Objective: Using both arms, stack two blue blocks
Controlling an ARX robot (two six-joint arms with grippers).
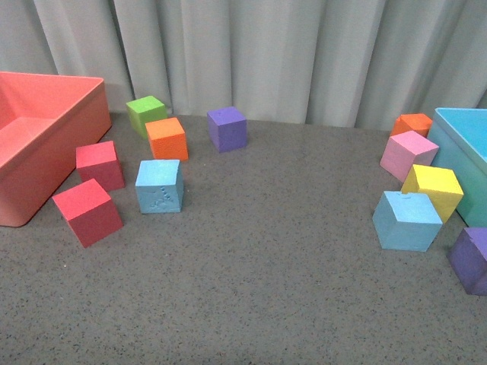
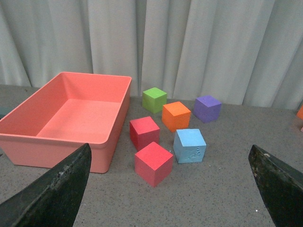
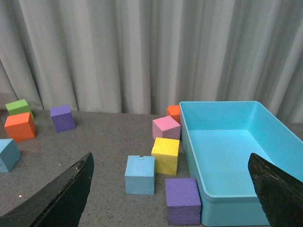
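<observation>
Resting flat on the grey desk [image 1: 274, 274], the two blue blocks lie well apart, one at each side. The patterned blue block [image 1: 160, 186] sits on the left side with its embossed face turned toward the robot. It stands between a near red block [image 1: 87, 211] and an orange block [image 1: 167, 138], and a far red block [image 1: 100, 165] is just beside it. A green block [image 1: 146, 114] stands behind the orange one, and a purple block [image 1: 227, 128] sits farther back near the grey curtain [image 1: 251, 53]. A large red bin [image 1: 72, 133] takes up the left edge. The plain blue block [image 1: 407, 220] sits on the right side, just in front of a yellow block [image 1: 432, 188]; whether the two touch I cannot tell. A pink block [image 1: 409, 154] and a second orange block [image 1: 412, 124] lie behind those. A second purple block [image 1: 472, 261] sits at the right edge beside the light-blue bin [image 1: 463, 141]. In the left wrist view the left tool [image 2: 169, 147] hangs above the desk with its black fingers [image 2: 57, 189] spread wide, and the patterned block is out ahead of it. In the right wrist view the right tool [image 3: 170, 156] is likewise wide open above the desk, with the plain block lying ahead between its fingers [image 3: 277, 189].
</observation>
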